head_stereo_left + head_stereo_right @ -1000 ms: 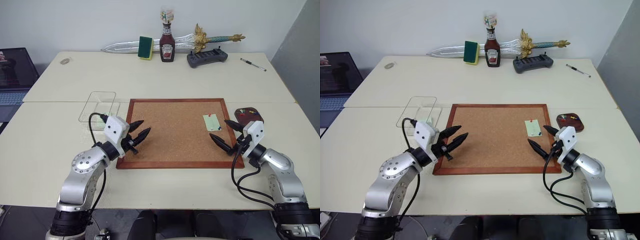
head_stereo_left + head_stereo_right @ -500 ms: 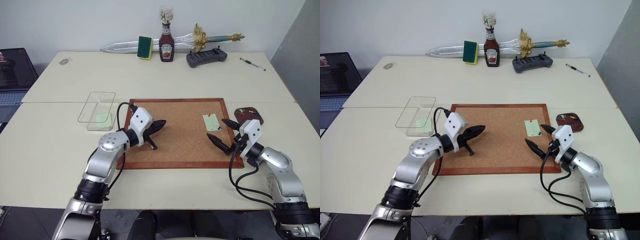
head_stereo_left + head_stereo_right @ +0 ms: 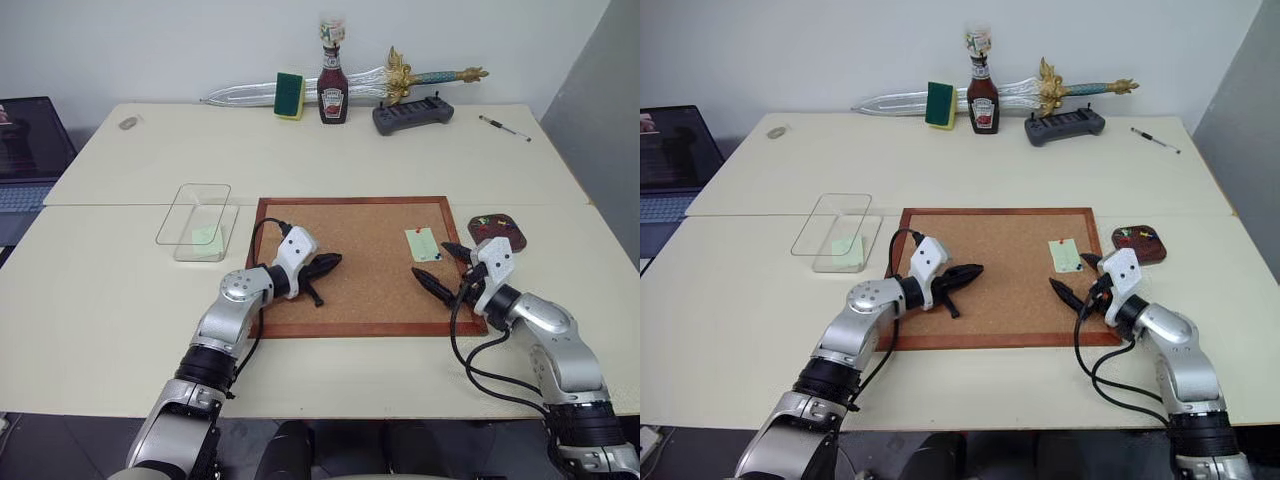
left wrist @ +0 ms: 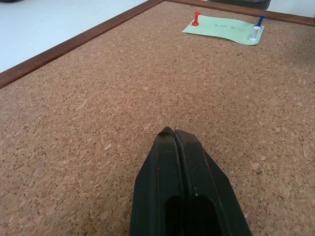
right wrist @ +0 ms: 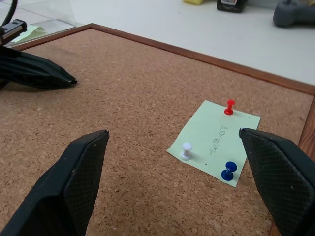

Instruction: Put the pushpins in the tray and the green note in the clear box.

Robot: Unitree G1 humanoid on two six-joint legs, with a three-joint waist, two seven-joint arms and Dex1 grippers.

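The green note (image 5: 211, 140) lies at the right end of the cork board (image 3: 350, 230), held by red (image 5: 229, 106), white (image 5: 187, 149) and blue (image 5: 227, 171) pushpins. My right gripper (image 3: 431, 259) stands open just in front of the note, its fingers spread to either side and touching nothing. My left gripper (image 3: 335, 262) is shut and empty, low over the board's left-middle and pointing toward the note. The dark tray (image 3: 497, 230) sits just off the board's right edge with several pins in it. The clear box (image 3: 195, 212) stands left of the board with another pale green note (image 3: 207, 236) inside.
Along the table's back edge are a toy sword (image 3: 250, 92), a green sponge (image 3: 290, 94), a ketchup bottle (image 3: 332, 85), a dark controller (image 3: 412, 115) and a pen (image 3: 503, 128). A laptop (image 3: 25, 150) stands off the table's left side.
My left gripper has closed and moved right from the board's left edge to over its left-middle. The right gripper stayed open, almost in place.
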